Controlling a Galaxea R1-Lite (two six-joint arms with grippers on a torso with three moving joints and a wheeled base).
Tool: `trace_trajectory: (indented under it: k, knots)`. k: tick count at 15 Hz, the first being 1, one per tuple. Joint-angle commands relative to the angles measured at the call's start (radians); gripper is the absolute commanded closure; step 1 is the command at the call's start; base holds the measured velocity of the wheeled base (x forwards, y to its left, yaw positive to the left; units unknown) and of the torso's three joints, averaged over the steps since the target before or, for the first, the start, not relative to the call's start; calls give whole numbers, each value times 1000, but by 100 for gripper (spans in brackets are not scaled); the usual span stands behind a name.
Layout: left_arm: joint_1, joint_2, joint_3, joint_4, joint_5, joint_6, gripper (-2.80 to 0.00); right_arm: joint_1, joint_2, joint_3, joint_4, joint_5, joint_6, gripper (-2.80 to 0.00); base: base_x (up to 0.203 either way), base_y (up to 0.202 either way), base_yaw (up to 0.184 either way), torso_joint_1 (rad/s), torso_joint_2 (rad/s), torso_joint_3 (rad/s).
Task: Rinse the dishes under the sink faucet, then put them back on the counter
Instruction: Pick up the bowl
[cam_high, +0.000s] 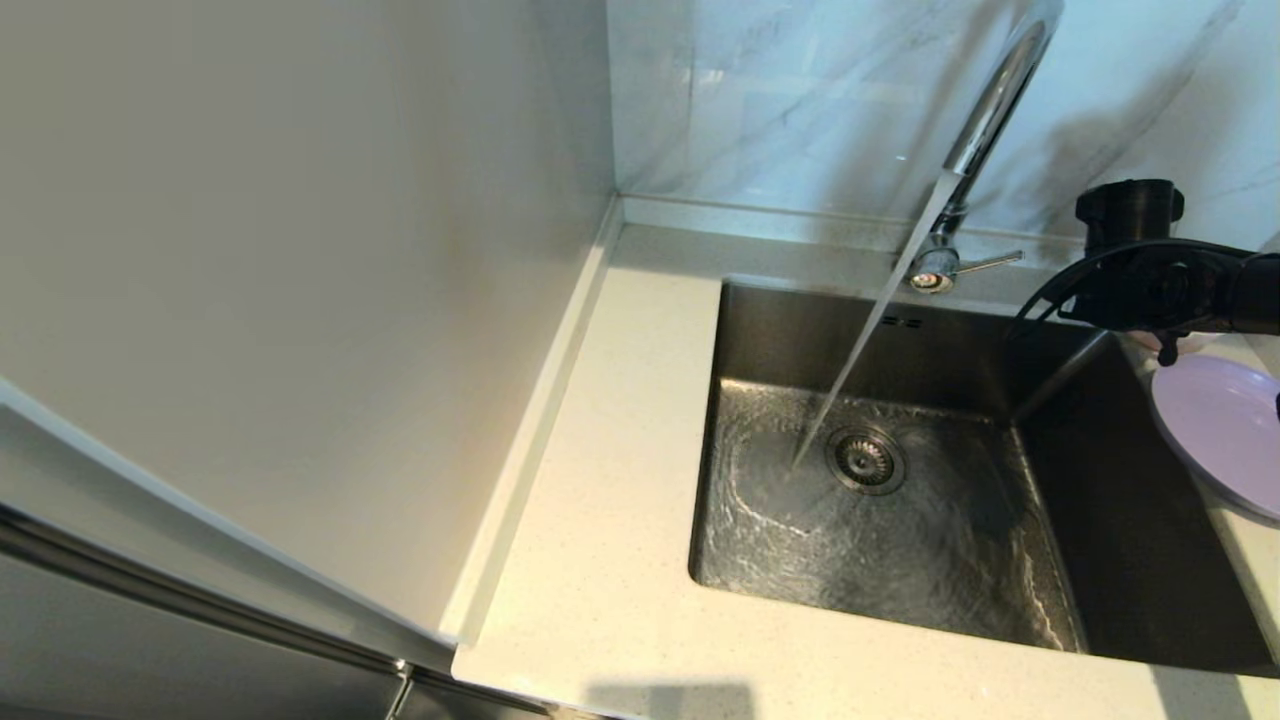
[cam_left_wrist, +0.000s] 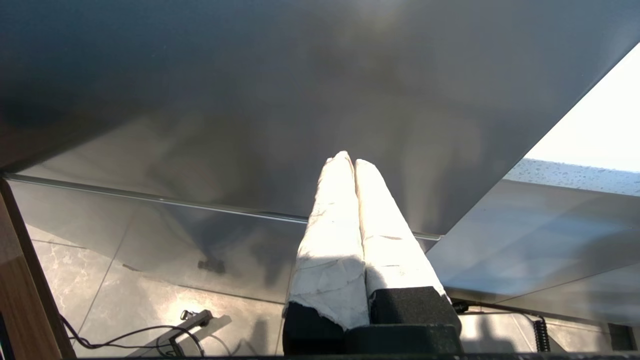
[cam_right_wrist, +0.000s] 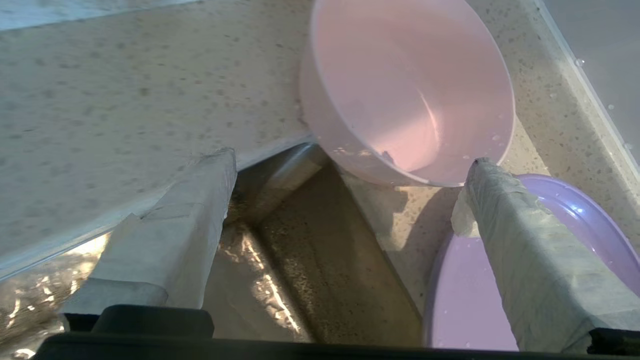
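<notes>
Right gripper (cam_right_wrist: 350, 170) is hanging over the sink's (cam_high: 760, 330) right rear corner, fingers spread wide and holding nothing. Just beyond its fingertips (cam_right_wrist: 482, 172), the pink bowl (cam_right_wrist: 415, 85) is sitting upright on the counter (cam_high: 620, 420), beside the lilac plate (cam_high: 1215, 425) overhanging the sink's right edge. The faucet (cam_high: 985, 115) is pouring water beside the drain (cam_high: 865, 459). Left gripper (cam_left_wrist: 350, 162), fingers pressed together, is hanging parked above counter level.

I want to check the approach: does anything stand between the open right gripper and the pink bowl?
Nothing visible does. The right gripper is open before the pink bowl on the counter, bare counter between them. The lilac plate lies beside the bowl, under one finger.
</notes>
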Motion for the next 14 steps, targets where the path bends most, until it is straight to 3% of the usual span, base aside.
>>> trace_trajectory:
  k: [1, 14]
  knots:
    - [0, 0, 0, 0, 1, 0, 0, -1, -1, 0, 1, -3, 1, -280, 0, 0, 0, 0, 0, 0]
    - [0, 0, 0, 0, 1, 0, 0, -29, 37, 0, -4, 0, 12, -280, 0, 0, 0, 0, 0, 0]
